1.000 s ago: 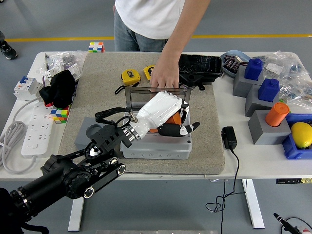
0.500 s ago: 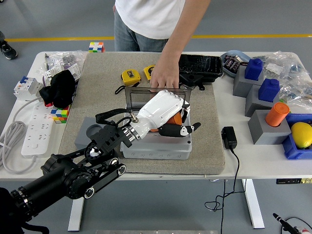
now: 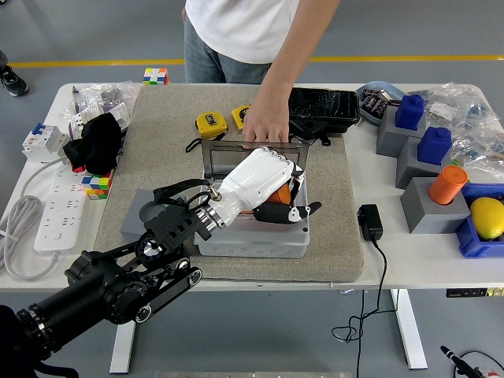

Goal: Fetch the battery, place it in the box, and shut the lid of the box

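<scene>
Change: since the earlier picture the left robot hand (image 3: 264, 185) has barely moved over the box; the person's hand stays on the lid.
Head view, counts: two robot hands in sight, one grey box (image 3: 253, 236), one person's hand (image 3: 266, 124), two yellow tape measures (image 3: 210, 123), two colour cubes, three grey blocks at the right.
Battery: an orange battery (image 3: 280, 192) shows as a sliver under the white palm, over the box opening; its long axis cannot be told.
Robot hand: white shell with white fingers (image 3: 303, 212) curled around the battery.
Lid: a clear lid (image 3: 220, 151) with a dark frame stands upright at the box's far edge, the person's fingertips on its top rim.
Surfaces: the smooth plastic box sits on a coarse grey mat (image 3: 165, 157) on the white worktop (image 3: 425, 252).
</scene>
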`<action>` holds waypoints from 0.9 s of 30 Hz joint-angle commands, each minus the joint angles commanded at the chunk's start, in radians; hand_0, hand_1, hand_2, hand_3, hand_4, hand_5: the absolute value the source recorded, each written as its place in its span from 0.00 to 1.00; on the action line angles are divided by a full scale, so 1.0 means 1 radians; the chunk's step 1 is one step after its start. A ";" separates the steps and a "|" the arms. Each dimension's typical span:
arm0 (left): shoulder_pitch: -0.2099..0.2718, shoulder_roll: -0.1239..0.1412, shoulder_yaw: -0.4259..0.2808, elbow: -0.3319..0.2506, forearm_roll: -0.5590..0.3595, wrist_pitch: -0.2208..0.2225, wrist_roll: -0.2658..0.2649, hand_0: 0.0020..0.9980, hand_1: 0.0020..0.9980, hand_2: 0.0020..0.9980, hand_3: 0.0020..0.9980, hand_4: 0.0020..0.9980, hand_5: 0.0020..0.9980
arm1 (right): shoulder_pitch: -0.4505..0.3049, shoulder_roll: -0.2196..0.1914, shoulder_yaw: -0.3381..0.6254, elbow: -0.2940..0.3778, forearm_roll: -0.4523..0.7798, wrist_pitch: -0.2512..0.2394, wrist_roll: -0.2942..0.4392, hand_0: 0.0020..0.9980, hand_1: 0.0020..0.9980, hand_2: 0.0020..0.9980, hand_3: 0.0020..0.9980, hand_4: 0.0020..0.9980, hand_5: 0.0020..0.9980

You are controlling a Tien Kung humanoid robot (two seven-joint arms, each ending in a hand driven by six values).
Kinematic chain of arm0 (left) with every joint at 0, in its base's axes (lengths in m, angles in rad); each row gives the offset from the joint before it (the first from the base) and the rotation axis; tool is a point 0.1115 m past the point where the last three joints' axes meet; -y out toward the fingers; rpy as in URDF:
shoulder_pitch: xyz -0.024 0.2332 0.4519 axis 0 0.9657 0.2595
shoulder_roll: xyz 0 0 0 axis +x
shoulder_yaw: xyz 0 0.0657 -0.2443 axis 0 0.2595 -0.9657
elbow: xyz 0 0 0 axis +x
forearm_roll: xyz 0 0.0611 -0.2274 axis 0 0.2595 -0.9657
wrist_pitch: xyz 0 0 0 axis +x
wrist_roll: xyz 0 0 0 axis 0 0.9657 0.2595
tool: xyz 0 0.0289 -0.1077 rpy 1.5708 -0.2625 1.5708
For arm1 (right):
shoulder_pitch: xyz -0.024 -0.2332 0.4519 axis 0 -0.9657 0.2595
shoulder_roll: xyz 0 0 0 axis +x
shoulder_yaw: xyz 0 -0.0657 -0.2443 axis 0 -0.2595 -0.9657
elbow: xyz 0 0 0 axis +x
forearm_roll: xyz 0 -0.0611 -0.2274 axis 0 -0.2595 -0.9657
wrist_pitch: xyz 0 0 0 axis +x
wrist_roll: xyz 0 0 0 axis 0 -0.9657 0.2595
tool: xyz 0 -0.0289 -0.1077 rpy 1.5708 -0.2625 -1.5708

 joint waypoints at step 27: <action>-0.004 -0.005 -0.014 0.011 0.040 0.030 -0.006 0.63 0.69 0.49 0.35 0.91 0.73 | 0.005 -0.001 0.003 0.000 0.000 0.000 -0.001 0.85 0.78 0.76 0.82 1.00 1.00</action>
